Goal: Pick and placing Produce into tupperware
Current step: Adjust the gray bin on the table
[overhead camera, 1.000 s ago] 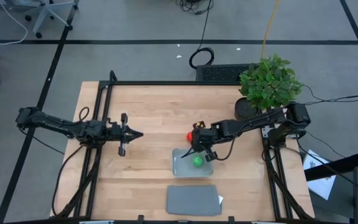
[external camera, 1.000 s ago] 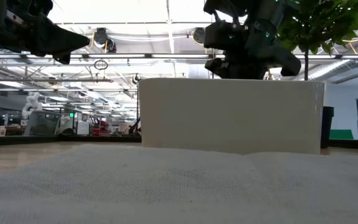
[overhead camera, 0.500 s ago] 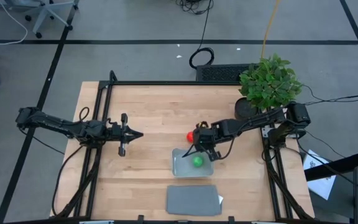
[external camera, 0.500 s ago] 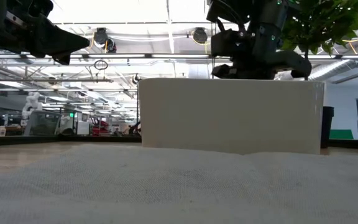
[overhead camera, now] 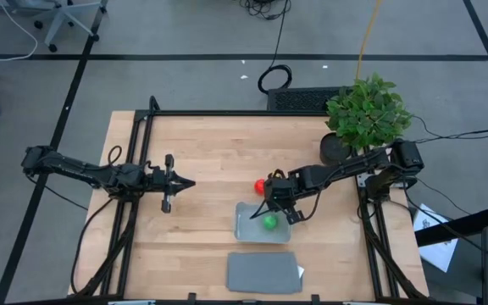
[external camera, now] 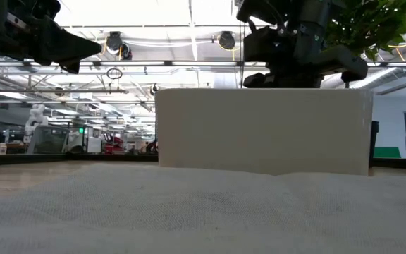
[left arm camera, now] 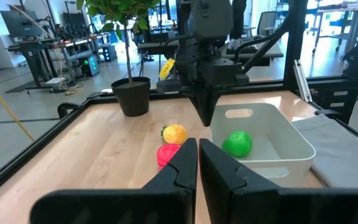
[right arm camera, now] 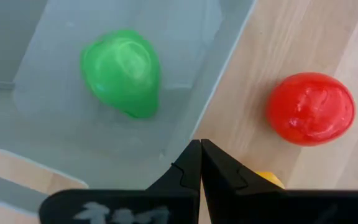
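Sliding a little along the tupperware (overhead camera: pixel 262 223), the right gripper (overhead camera: pixel 268 202) hovered over its far rim — fingers pressed together, empty. Inside lay the green piece (overhead camera: pixel 269 221); the red piece (overhead camera: pixel 260 185) and yellow piece (left arm camera: pixel 174 133) sat just beyond that rim. Left gripper (overhead camera: pixel 191 182) waited well apart, fingers together.

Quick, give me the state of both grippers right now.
Left gripper: shut, holding nothing, waiting over the table's left side.
Right gripper: shut, holding nothing, above the tupperware rim.
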Controlling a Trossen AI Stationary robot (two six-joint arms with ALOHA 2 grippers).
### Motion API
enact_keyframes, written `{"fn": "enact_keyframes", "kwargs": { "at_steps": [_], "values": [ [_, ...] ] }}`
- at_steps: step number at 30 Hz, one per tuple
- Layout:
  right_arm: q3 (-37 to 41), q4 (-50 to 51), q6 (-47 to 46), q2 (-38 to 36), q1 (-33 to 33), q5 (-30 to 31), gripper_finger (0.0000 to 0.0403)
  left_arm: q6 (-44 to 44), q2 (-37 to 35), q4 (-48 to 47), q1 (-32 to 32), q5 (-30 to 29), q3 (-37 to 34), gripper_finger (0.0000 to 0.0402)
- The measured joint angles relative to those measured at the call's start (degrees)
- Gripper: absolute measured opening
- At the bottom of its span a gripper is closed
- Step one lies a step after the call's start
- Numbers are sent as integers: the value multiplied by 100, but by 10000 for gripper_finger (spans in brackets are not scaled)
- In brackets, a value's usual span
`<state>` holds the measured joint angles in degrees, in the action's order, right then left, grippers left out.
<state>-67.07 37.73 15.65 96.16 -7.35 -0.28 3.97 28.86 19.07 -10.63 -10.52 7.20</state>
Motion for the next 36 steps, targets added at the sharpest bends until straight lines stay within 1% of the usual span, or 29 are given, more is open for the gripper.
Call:
{"fn": "enact_keyframes", "kwargs": {
  "at_steps": [14,16,27,32,36],
  "values": [
    [0,-343,30,0,39,73,0,-7,2,2,-2,-2,0,21],
    [0,-501,117,0,79,202,0,-1,2,1,-1,-2,0,21],
    [1,-1435,482,2,284,169,0,0,0,2,0,-2,0,21],
    [2,-1403,455,-54,271,178,0,-197,2,2,0,-21,0,21],
    [4,-1420,379,-307,178,193,0,-239,0,3,0,-219,0,21]
  ]
}}
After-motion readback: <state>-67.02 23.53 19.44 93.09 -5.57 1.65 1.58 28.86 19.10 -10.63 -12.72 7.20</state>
